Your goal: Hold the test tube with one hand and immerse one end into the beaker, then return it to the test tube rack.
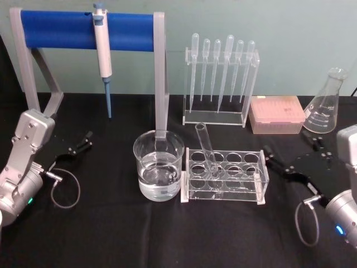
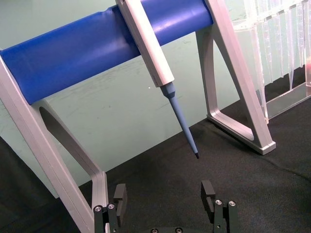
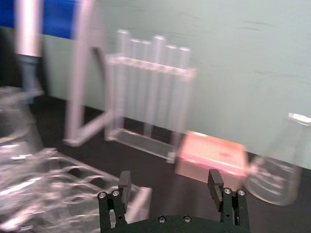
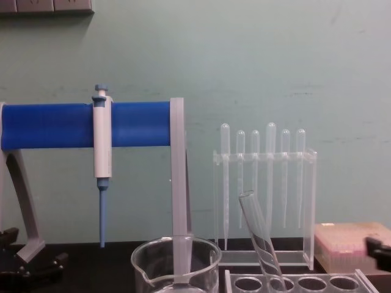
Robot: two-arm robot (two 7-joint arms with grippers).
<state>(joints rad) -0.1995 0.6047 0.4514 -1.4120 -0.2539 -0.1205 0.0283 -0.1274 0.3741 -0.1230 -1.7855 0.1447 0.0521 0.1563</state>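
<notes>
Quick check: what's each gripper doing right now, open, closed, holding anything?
Left gripper: jaws open, empty, low at the table's left side.
Right gripper: jaws open, empty, at the right beside the rack.

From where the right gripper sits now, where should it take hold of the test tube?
Grip the test tube on its bare upper half, above the rack, coming from the right. It leans left toward the beaker, so angle the open right gripper to match.

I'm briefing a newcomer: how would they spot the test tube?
Find the water-filled beaker at the table's middle. Right beside it stands a clear rack with round holes. The test tube leans in it, wide and open-topped, unlike the thin bulb-topped pipettes behind.
</notes>
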